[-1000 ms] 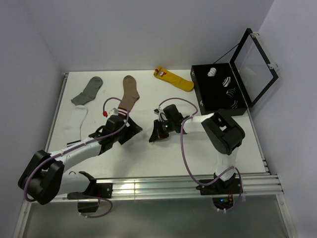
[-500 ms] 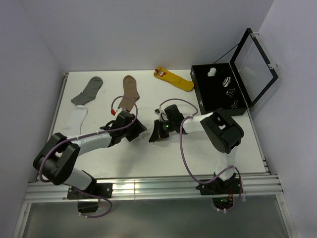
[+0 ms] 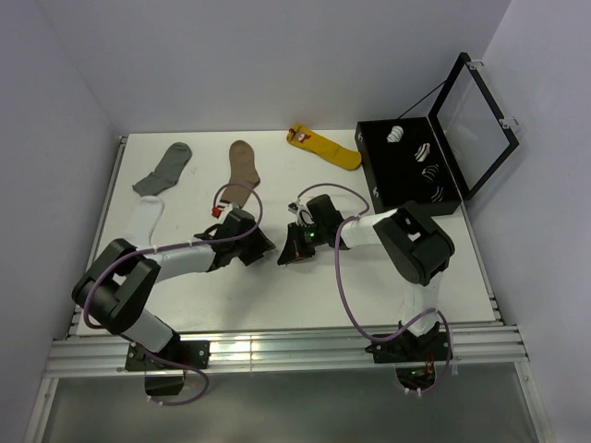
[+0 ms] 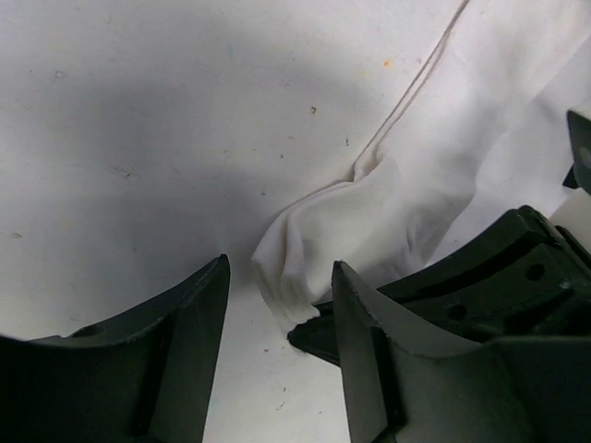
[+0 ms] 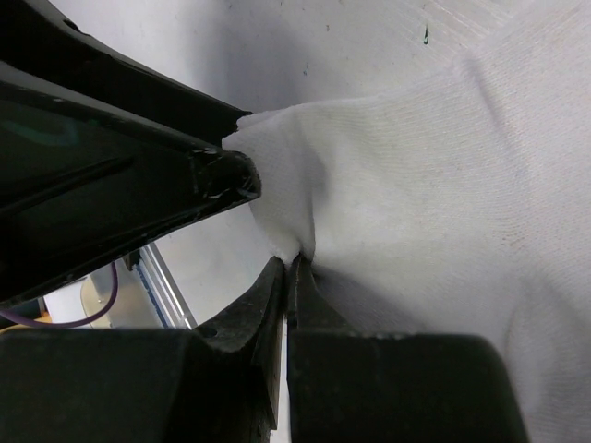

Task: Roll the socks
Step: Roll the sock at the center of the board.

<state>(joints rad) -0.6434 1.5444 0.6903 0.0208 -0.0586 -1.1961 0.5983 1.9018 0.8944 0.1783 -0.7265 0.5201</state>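
On the table (image 3: 369,277), near its middle: a white sock (image 5: 416,185), bunched at one end. Pinched at that bunch by the right gripper (image 5: 292,268), jaws fully closed on a fold of fabric. Straddled from the opposite side by the left gripper (image 4: 280,272), jaws part open, bunched tip in the gap, seemingly not yet clamped. Almost hidden from above under both grippers. Well apart to the left, lying flat: the other sock (image 3: 143,220), also white.

White sock (image 4: 388,212), end bunched (w/ folds)
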